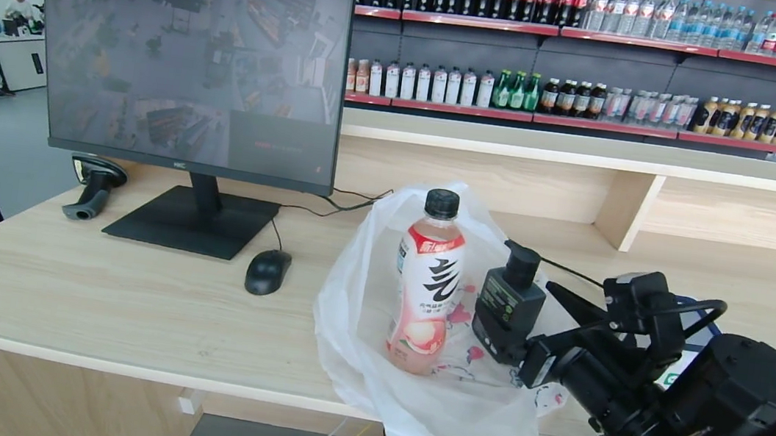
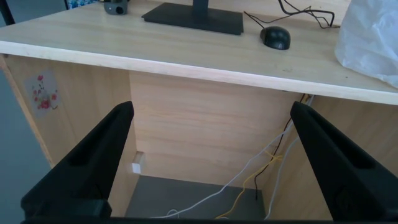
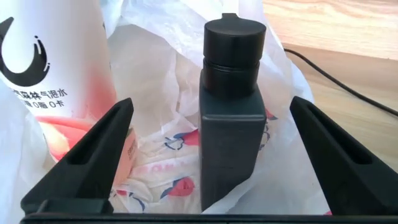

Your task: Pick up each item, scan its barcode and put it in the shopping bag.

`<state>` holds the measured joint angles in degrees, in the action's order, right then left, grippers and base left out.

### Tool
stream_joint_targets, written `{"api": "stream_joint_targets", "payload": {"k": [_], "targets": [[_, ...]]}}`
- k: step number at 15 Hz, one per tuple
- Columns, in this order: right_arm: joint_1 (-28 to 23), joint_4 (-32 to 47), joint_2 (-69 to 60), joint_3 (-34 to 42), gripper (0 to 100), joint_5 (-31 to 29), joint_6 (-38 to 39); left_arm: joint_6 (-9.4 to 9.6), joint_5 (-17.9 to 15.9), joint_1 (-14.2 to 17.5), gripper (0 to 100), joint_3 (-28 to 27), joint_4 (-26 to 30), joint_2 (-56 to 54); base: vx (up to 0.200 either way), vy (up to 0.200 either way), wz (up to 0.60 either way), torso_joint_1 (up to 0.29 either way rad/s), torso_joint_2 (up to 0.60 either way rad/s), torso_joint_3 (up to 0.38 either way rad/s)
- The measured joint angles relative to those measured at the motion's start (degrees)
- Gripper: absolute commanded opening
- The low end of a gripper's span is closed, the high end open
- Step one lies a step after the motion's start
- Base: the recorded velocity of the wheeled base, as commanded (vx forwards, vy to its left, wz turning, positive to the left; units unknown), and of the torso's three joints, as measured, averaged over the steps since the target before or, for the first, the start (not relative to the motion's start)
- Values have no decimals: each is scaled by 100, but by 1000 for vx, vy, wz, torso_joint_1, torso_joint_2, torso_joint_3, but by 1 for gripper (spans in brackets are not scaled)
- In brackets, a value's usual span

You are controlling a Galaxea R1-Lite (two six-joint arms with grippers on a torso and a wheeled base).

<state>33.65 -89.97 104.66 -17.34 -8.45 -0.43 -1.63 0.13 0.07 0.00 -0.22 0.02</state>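
A clear pink plastic drink bottle with a black screw cap (image 1: pixel 426 289) stands upright inside a thin white plastic shopping bag (image 1: pixel 467 420), its long axis vertical, cap up and label facing the robot. Just beside it, on its right, a black square-bodied plastic bottle with a round black flip cap (image 1: pixel 509 307) also stands upright with its cap up, on the bag's crumpled printed film. The two bottles are close but apart. The bag sits at the near edge of the pale wooden table (image 1: pixel 126 304), and its lower folds spill over that edge. The right gripper (image 3: pixel 211 106) is level with the black bottle's body. Its jaws are spread wide, one on either side of the bottle, with a clear gap to each flank and no contact. A thin black cable (image 1: pixel 574 272) runs across the table behind that bottle. The left gripper (image 2: pixel 211 109) is just in front of the table's front edge, facing it and the wooden panel beneath, jaws wide with nothing between them. To the left of the bag lies open tabletop, then a black computer mouse (image 1: pixel 267 271), a black flat monitor on a square foot (image 1: pixel 192 68) and a dark handheld barcode scanner (image 1: pixel 94 186) near the far left edge.
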Motion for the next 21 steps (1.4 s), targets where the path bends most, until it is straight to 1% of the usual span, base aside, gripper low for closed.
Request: {"api": "stream_joint_targets", "payload": {"k": [3,6,9,11,13,15,16,21], "targets": [[22,5,-363,310,100,2,0,0,2,0,100,0,0,0,0,0,0,0,0,0],[23,2,-948,852,100,2,0,0,2,2,100,0,-2,0,0,0,0,0,0,0],[76,2,-1855,1475,100,2,0,5,2,2,100,0,0,0,0,0,0,0,0,0],[138,16,-2542,1637,100,-11,27,9,2,-2,100,0,0,0,0,0,0,0,0,0],[163,539,-3211,1698,100,-11,67,7,2,-2,100,0,-2,0,0,0,0,0,0,0],[185,1910,-4030,1720,100,-9,89,9,2,-2,100,0,-2,0,0,0,0,0,0,0],[193,2756,-4504,1726,100,-6,96,7,2,-2,100,0,0,0,0,0,0,0,0,0],[452,7407,-7602,1729,100,27,69,16,0,-2,100,0,4,0,0,0,0,0,0,0]]}}
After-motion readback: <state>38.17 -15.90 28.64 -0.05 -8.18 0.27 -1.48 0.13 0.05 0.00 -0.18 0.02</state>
